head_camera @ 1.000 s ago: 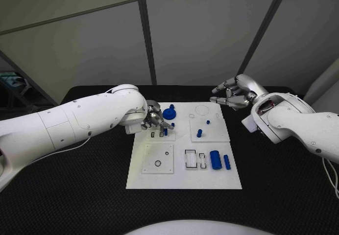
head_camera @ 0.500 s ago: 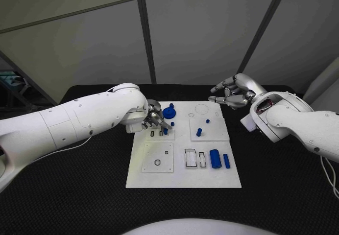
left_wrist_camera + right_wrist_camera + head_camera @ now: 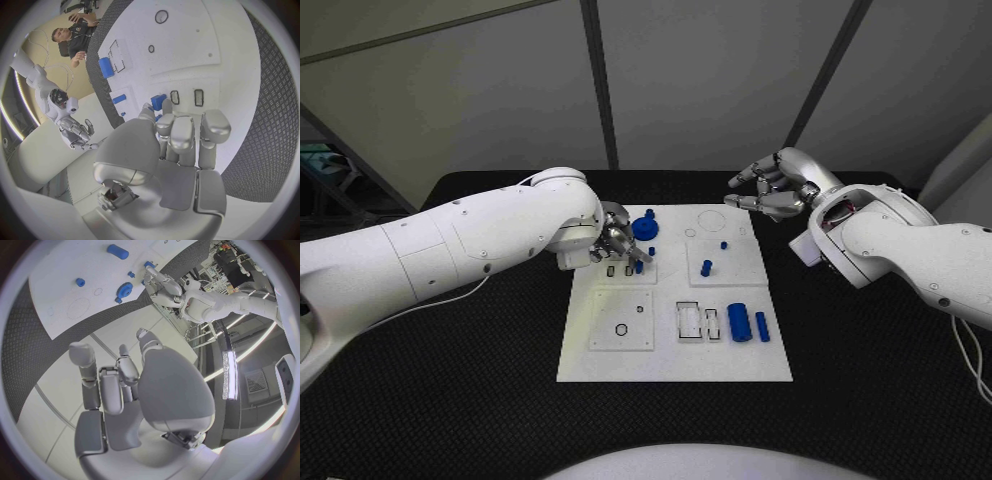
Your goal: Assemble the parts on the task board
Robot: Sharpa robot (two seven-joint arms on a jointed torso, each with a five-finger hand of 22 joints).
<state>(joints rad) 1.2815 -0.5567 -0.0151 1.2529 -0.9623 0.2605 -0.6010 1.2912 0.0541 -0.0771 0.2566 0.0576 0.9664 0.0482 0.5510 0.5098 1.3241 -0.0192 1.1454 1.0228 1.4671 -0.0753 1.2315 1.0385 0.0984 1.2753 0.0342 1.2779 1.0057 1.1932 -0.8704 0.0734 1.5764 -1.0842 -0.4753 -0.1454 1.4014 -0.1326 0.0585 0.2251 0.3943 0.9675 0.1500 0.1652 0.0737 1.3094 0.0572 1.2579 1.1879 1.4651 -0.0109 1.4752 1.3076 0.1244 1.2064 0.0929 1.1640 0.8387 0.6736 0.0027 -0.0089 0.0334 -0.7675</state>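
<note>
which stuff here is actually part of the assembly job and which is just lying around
Part of the job:
task board
blue gear-like part beside the left hand
two blue cylinders near the board's right edge
small blue pegs on the upper right plate

Just there:
black table
right hand, holding nothing, beyond the board's far corner

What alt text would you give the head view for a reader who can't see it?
The left robot hand works at small blue parts on the far left of a white rectangular task board on a black table. The right robot hand hovers off the board's far right corner, fingers apart, holding nothing.
</note>
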